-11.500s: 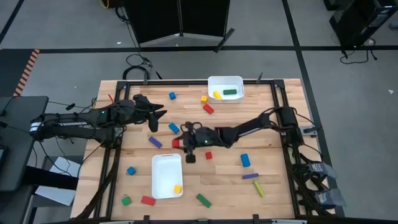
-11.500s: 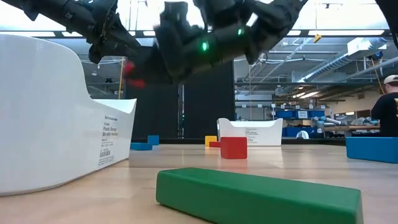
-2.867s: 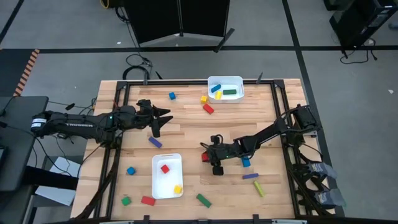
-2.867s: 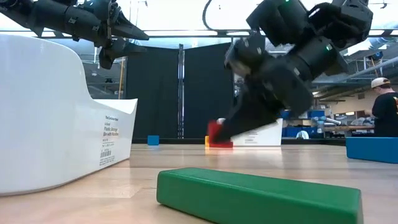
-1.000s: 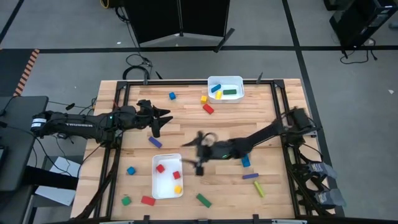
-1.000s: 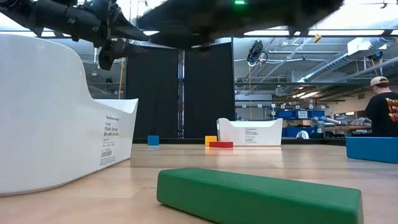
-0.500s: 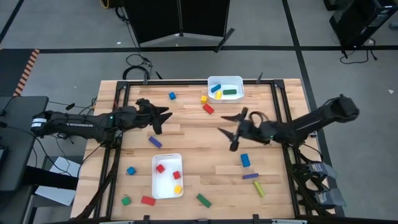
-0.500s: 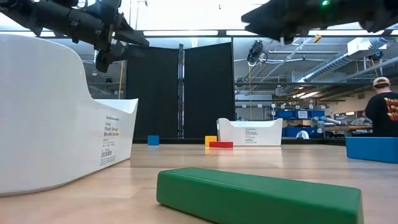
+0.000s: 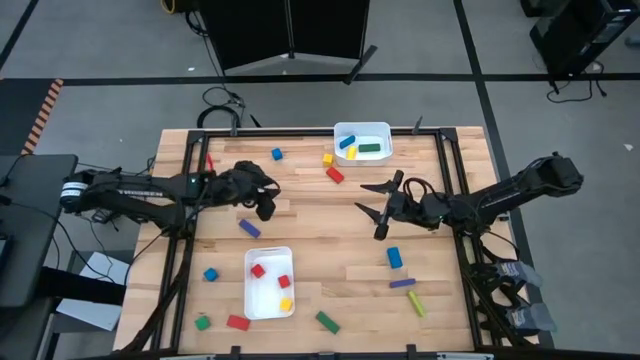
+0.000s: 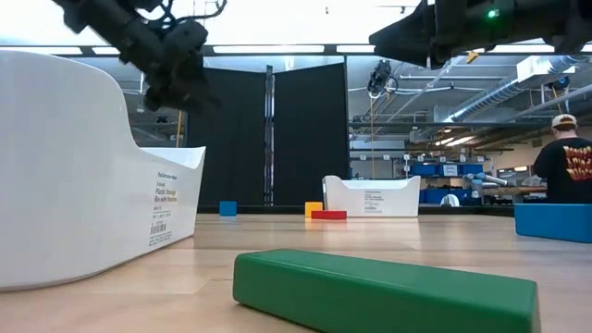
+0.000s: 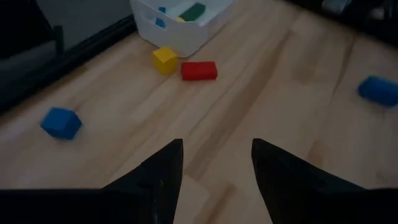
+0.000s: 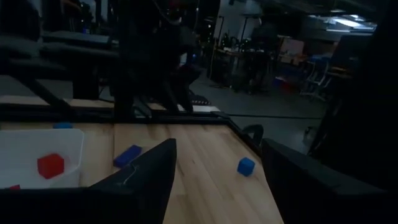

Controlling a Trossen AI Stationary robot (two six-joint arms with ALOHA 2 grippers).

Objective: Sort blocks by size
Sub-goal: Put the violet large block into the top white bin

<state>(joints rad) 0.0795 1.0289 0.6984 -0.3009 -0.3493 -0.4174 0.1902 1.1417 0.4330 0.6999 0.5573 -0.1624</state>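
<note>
Green bar [image 10: 384,290]: nearest the low camera; a low sweep could knock it.
Right gripper [image 9: 378,205]: open, empty, mid-table.
Left gripper [image 9: 262,196]: open; I risk nudging the purple bar [image 9: 249,228].
Far tray [image 9: 362,143]: holds bars.

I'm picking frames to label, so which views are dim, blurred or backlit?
High view: evenly lit, sharp. Low view: bright ceiling lights leave both arms as dark shapes; the green bar up close is soft. Left wrist view: slightly blurred, blocks still readable. Right wrist view: very dim, with the red cube still visible.
</note>
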